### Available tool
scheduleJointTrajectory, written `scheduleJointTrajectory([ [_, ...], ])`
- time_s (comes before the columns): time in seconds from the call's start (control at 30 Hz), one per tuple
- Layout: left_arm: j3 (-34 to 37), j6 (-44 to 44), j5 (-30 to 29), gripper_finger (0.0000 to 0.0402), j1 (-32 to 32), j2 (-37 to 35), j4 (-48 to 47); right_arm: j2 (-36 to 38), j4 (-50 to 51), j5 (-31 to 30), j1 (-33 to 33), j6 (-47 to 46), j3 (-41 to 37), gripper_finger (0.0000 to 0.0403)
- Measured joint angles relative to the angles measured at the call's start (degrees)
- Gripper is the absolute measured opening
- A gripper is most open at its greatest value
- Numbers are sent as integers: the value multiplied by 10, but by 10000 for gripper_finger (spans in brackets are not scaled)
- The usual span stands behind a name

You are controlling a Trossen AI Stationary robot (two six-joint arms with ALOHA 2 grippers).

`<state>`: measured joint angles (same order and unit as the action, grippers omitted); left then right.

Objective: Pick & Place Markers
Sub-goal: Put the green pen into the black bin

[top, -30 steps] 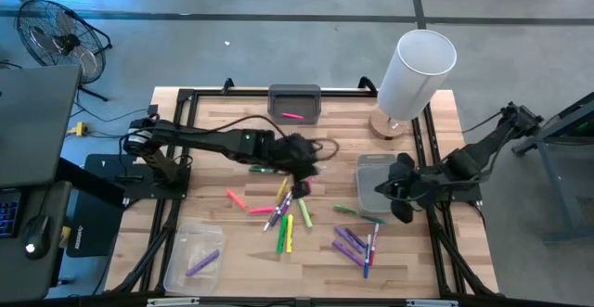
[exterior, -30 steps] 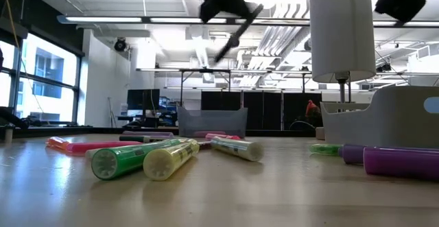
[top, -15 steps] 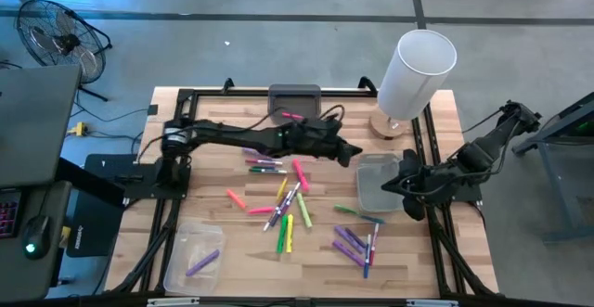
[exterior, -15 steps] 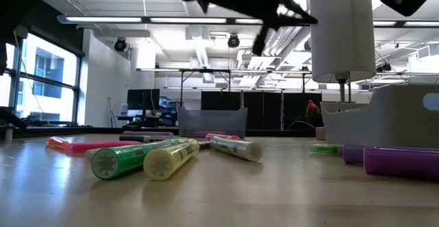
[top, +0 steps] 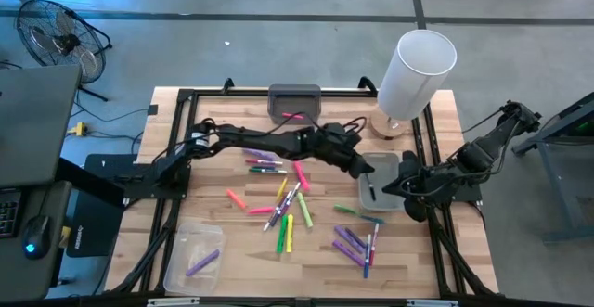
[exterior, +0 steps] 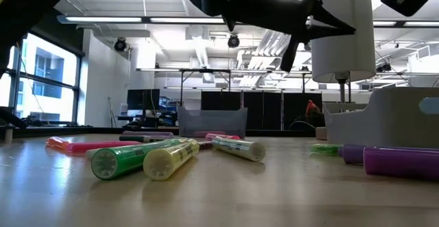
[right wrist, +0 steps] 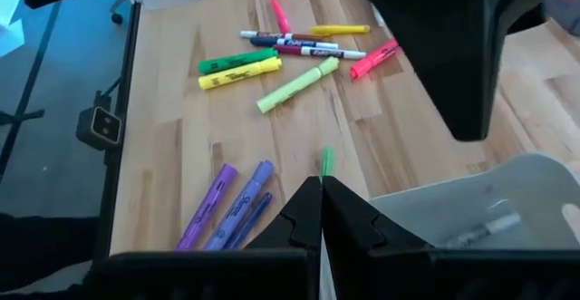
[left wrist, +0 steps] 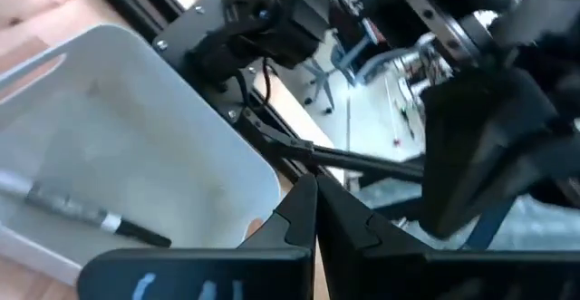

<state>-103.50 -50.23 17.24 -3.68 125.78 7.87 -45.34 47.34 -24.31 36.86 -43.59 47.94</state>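
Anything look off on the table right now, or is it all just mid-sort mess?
Nothing stands out. Loose markers lie scattered mid-table, unsorted rather than spilled. One dark-capped marker lies in the grey tray under the shut left gripper. The right gripper, also shut, waits beside that tray.

The left arm stretches far across toward the right side, its left gripper (top: 365,167) with fingers pressed together, while the right gripper (top: 397,185), also closed, waits just beside it.
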Motion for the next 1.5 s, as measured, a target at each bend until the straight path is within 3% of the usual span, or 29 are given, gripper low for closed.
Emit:
scheduleJointTrajectory([
  [0.13,-1,49,22,0,0,-32,-34,0,0,5,0,0,0,0],
  [0.23,-1,107,16,0,3,-65,-140,0,1,5,0,-9,0,0],
  [0.43,1,230,-113,0,4,-129,-396,0,1,5,0,-15,0,0],
  [0.77,3,335,-182,0,23,-200,-601,-3,-5,5,0,-15,0,0],
  [0.87,22,350,-186,0,30,-216,-599,-7,-5,5,0,-15,0,0],
  [1.03,155,330,-189,0,53,-276,-528,-9,-13,5,0,-14,0,0],
  [1.2,320,293,-205,0,94,-380,-414,-9,-22,5,0,-14,0,0],
  [1.4,479,231,-244,0,151,-512,-406,-12,-24,-14,-1,-24,0,0],
  [1.5,540,214,-263,0,183,-587,-406,-28,-74,-45,-12,-24,0,0],
])
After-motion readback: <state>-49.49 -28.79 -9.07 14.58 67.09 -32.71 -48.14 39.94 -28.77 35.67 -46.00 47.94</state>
